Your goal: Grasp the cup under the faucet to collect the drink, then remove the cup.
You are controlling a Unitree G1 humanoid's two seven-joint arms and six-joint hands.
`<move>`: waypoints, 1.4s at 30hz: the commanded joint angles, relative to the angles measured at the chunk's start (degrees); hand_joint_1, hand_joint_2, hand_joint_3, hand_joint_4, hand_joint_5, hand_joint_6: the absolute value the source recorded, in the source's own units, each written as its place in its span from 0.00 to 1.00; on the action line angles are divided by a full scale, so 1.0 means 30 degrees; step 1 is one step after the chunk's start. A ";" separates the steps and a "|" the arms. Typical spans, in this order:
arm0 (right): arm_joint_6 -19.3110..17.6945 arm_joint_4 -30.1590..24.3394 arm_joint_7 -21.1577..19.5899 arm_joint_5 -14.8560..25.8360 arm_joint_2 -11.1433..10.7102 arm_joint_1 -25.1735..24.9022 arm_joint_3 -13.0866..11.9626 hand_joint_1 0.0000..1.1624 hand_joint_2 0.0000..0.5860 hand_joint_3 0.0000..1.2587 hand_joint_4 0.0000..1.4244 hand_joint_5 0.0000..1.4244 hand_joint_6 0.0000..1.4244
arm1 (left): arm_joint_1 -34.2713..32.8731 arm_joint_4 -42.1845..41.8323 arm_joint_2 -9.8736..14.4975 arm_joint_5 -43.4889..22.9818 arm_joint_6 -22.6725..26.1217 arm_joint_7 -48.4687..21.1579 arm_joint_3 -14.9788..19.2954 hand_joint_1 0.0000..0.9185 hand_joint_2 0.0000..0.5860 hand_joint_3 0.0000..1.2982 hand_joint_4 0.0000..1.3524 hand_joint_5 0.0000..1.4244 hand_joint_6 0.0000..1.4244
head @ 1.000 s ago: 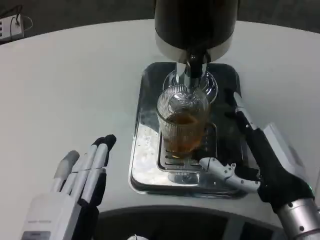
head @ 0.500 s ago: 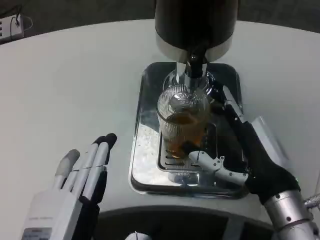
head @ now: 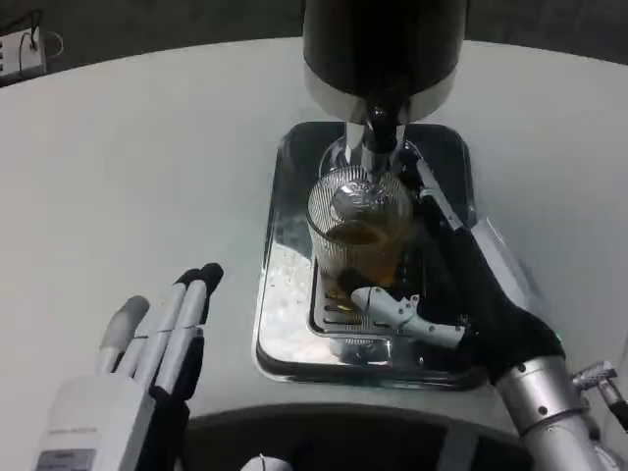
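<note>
Right hand closing in on the half-filled cup under the faucet

From the head view, the ribbed glass cup [head: 359, 240] is standing on the drip grate of the steel tray [head: 285, 294], directly beneath the black faucet [head: 381, 126] of the dark dispenser [head: 381, 44], and it is holding amber drink to about half its height. The right hand [head: 461, 294] is reaching around the cup from the right, one finger running up along its far side and the thumb crossing in front near its base; whether it is actually gripping or only bracketing the glass I cannot tell. The left hand [head: 147, 363] is held open above the white table [head: 147, 177], fingers straight, well apart from the tray. Looking on, I would worry that a loose or low hold could tip the glass and slop drink as it is being drawn out, or knock its rim against the spout.
</note>
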 commanded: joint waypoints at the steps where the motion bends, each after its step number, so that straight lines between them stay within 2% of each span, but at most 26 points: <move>1: -0.0409 0.0292 -0.0247 0.0119 0.0310 -0.0351 0.0293 0.50 0.40 0.00 0.05 0.10 0.20 | 0.0301 -0.0291 0.0111 0.0245 0.0223 -0.0235 0.0167 0.00 0.28 0.01 0.00 0.08 0.01; 9: -0.0187 0.0891 -0.0493 -0.0110 0.0671 -0.0781 0.0589 0.51 0.40 0.00 0.05 0.11 0.20 | 0.0567 -0.0495 0.0173 0.0172 0.0309 -0.0272 0.0399 0.00 0.28 0.02 0.00 0.08 0.01; 19: -0.0029 0.2543 -0.1002 0.0181 0.0997 -0.1817 0.0506 0.54 0.38 0.01 0.06 0.13 0.22 | 0.1085 -0.0997 0.0153 -0.0001 0.0381 -0.0532 0.0996 0.00 0.27 0.02 0.00 0.09 0.02; 30: -0.0130 0.2862 -0.1118 0.0301 0.1619 -0.1993 0.0851 0.58 0.35 0.05 0.10 0.17 0.26 | 0.1267 -0.1221 0.0027 -0.0076 0.0473 -0.0701 0.1257 0.00 0.27 0.03 0.00 0.09 0.02; 38: -0.0102 0.3047 -0.1302 0.0497 0.1894 -0.2188 0.0974 0.67 0.31 0.10 0.16 0.22 0.33 | 0.1325 -0.1418 -0.0080 -0.0094 0.0626 -0.0893 0.1401 0.00 0.28 0.03 0.00 0.09 0.02; 42: 0.0051 0.3164 -0.1488 0.0530 0.2123 -0.2269 0.0971 0.71 0.31 0.13 0.19 0.26 0.40 | 0.1407 -0.1580 -0.0103 -0.0106 0.0716 -0.1006 0.1492 0.00 0.28 0.03 0.00 0.09 0.03</move>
